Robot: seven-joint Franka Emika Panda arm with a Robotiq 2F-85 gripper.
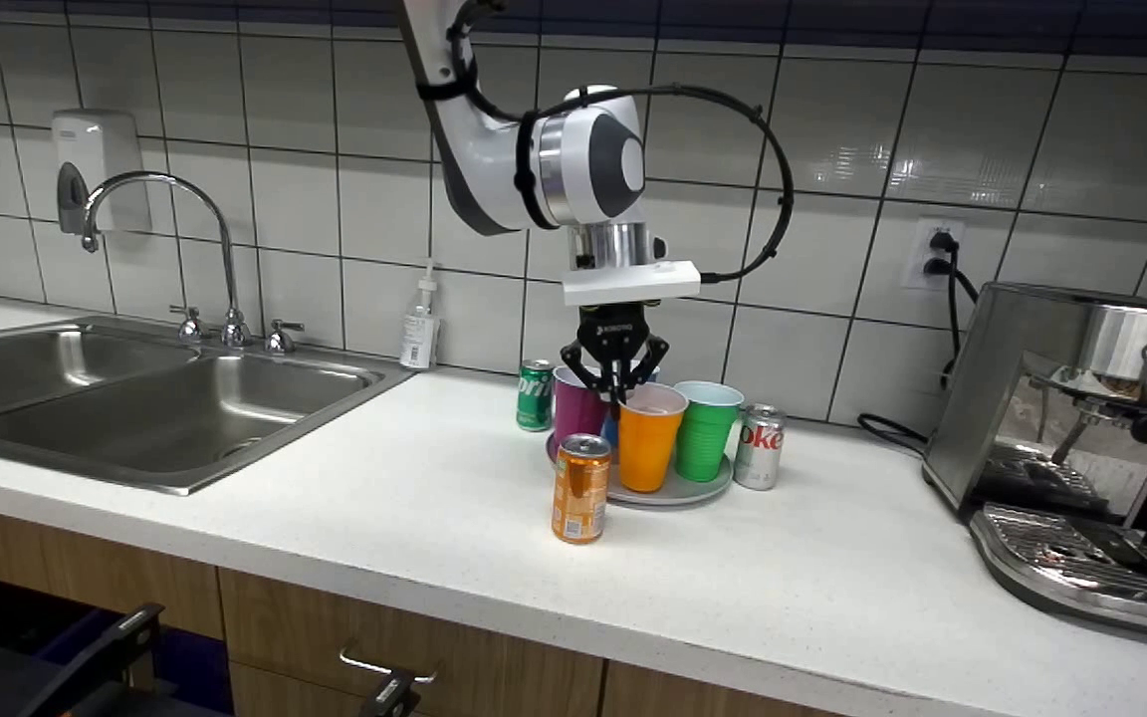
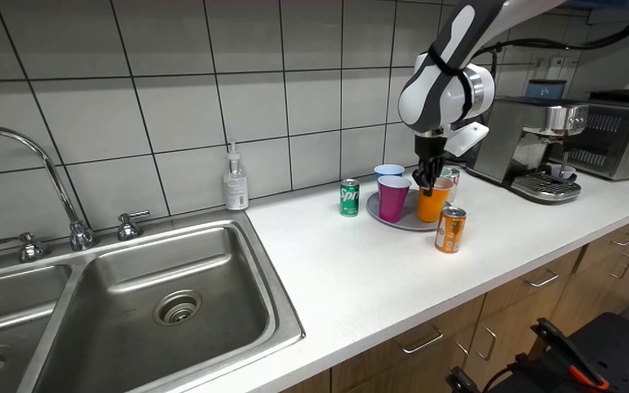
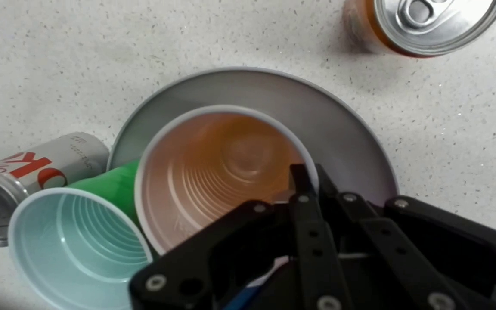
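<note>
White speckled countertop [image 1: 414, 478]: black two-finger gripper [image 3: 313, 176] pinches orange tapered plastic cup [image 1: 648, 446] by its left rim; light, level hold should spare the thin wall.

Orange cup [image 1: 649, 443] noted, its inside paler; green cup [image 1: 705, 438] lined in pale aqua; magenta cup [image 2: 392, 202] and blue cup [image 2: 389, 171] logged. Plate [image 3: 252, 86] recorded as grey. Sprite can [image 2: 349, 202]: green, lettered in white. Coke can [image 1: 761, 450]: silver, lettered in red. Orange can [image 1: 580, 493]: silver-topped. Counter [image 3: 80, 51]: white, flecked with dark. Gripper [image 3: 313, 175]: black.
</note>
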